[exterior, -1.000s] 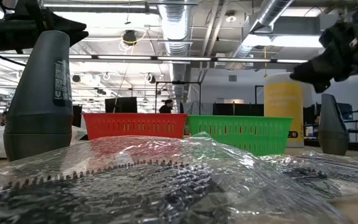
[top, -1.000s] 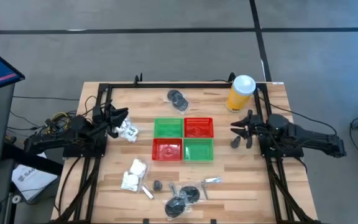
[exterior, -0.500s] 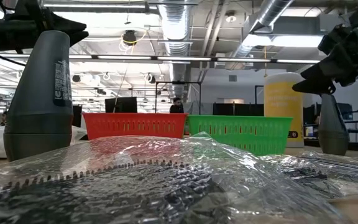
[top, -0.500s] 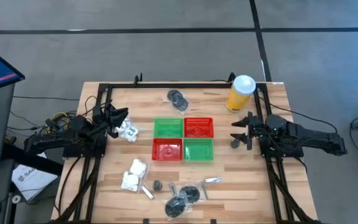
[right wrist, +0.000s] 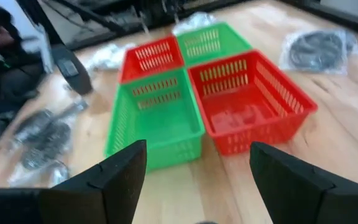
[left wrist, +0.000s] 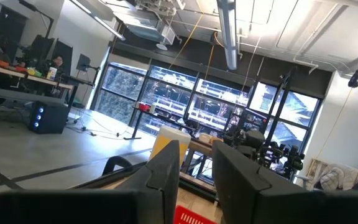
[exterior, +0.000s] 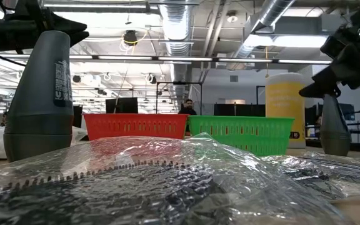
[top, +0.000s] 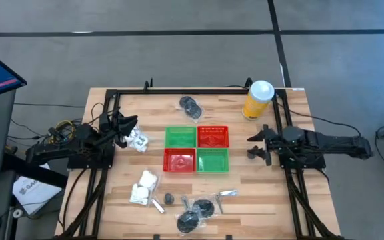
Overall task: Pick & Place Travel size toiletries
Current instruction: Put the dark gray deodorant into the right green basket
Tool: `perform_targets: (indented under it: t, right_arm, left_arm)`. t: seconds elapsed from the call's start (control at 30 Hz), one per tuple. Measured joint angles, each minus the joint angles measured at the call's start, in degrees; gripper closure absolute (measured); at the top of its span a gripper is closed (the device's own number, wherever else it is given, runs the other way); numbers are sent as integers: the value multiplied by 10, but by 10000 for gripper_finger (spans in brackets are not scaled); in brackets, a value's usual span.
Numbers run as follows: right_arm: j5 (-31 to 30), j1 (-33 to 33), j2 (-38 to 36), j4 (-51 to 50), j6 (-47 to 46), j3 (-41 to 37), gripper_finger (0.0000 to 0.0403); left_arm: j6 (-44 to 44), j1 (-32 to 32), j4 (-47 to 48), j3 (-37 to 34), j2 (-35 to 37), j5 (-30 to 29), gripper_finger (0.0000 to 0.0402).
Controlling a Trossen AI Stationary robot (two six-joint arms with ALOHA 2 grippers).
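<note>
Since a second ago the right tool (top: 259,146) has dropped from above the small dark grey cone-shaped bottle (top: 252,153) to just beside it at right of centre in the high view, fingers spread wide and empty. That bottle stands upright on the wooden worktop (top: 259,187), so its long axis is vertical. It lies just below and left of the tool's tips in the frame, right of the four red and green mesh baskets (top: 197,149). The right arm is clearly the nearer one; a grasp likely calls for closing in from the bottle's right. The left tool (top: 127,125) waits at the frame's left, above a white puffy packet (top: 138,139), fingers slightly parted and empty.
</note>
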State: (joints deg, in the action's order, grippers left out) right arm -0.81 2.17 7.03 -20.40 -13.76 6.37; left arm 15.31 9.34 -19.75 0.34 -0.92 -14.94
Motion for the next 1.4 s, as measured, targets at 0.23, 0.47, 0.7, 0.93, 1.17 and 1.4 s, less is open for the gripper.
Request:
perform_targets:
  t: [0.23,0.47,0.7,0.93,1.17,1.4]
  right_arm:
    - [-20,-2,64,-2,-1,0,131]
    - [-21,-2,102,-2,-14,0,131]
    - [-22,-2,135,-2,-35,0,131]
    - [-22,-2,173,3,-43,0,131]
    - [-22,-2,204,23,-43,-1,136]
    - [-22,-2,219,28,-43,-1,202]
  left_arm:
    - [0,0,0,0,0,0,314]
    - [0,0,0,0,0,0,314]
    - [0,0,0,0,0,0,314]
    - [0,0,0,0,0,0,314]
    - [0,0,0,0,0,0,314]
    - [0,0,0,0,0,0,314]
